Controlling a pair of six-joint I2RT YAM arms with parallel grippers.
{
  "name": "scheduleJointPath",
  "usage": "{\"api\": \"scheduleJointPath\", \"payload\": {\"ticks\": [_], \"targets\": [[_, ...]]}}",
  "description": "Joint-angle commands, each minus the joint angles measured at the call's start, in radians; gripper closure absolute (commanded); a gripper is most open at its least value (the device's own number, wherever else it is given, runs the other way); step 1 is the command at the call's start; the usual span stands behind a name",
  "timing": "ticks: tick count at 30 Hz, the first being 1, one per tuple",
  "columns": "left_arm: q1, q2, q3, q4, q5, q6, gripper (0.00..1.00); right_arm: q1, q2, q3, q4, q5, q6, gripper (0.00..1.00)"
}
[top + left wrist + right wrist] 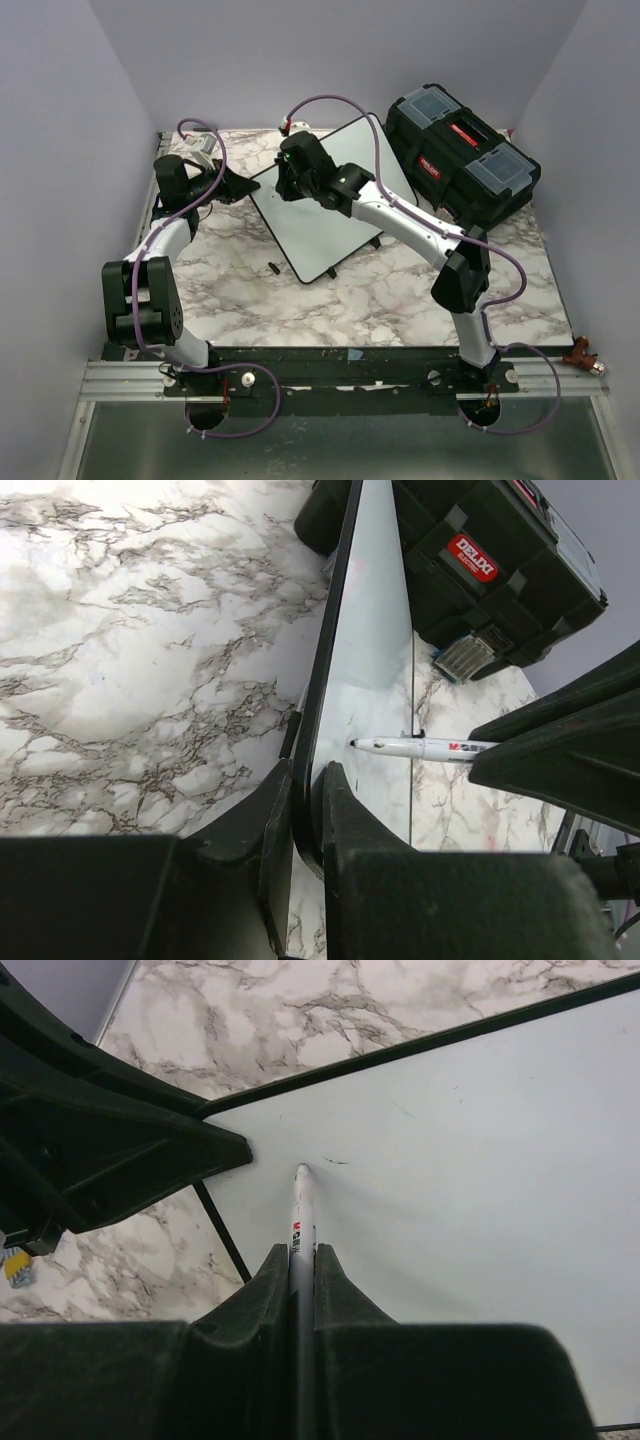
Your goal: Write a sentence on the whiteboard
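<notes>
Whiteboard (322,232) is propped up above the marbled surface (230,285) at mid-depth, turned at an angle, its far right corner near the black toolbox (465,160).

Left side: we find the left gripper (236,186) at the board's left edge. In the left wrist view this gripper (307,777) is pinched on the whiteboard (375,640), one finger on either side of the thin black frame.

Near the board's lower corner, a small dark object (272,267) lies on the surface apart from the frame. We cannot tell what it is.

Centre: the right gripper (290,186) is over the upper left part of the board. In the right wrist view the gripper (302,1252) is pressed on a white marker (300,1210), which runs out between the fingers with its tip against the whiteboard (470,1160). The left wrist view shows the same marker (420,747) meeting the board face.

One short dark stroke (335,1161) sits just beside the tip. We find no readable lettering on the board.

Right side: the toolbox (480,565) stands closed, with a red label on its lid.
</notes>
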Motion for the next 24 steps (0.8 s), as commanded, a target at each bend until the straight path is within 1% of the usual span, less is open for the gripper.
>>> {"api": "scheduleJointPath", "payload": {"ticks": [1,10,15,24], "targets": [[-0.016,-0.017,0.001,-0.013,-0.036,0.16,1.0,0.006,0.038,0.034,-0.022,0.005,-0.011,0.99],[-0.017,-0.017,0.007,-0.02,-0.036,0.161,1.0,0.007,0.021,-0.016,-0.017,0.008,-0.011,0.99],[-0.017,-0.019,0.012,-0.024,-0.037,0.162,1.0,0.011,-0.009,-0.073,-0.015,-0.003,-0.009,0.99],[-0.02,-0.022,0.018,-0.039,-0.042,0.174,1.0,0.02,-0.094,-0.23,0.004,-0.027,-0.002,0.99]]}}
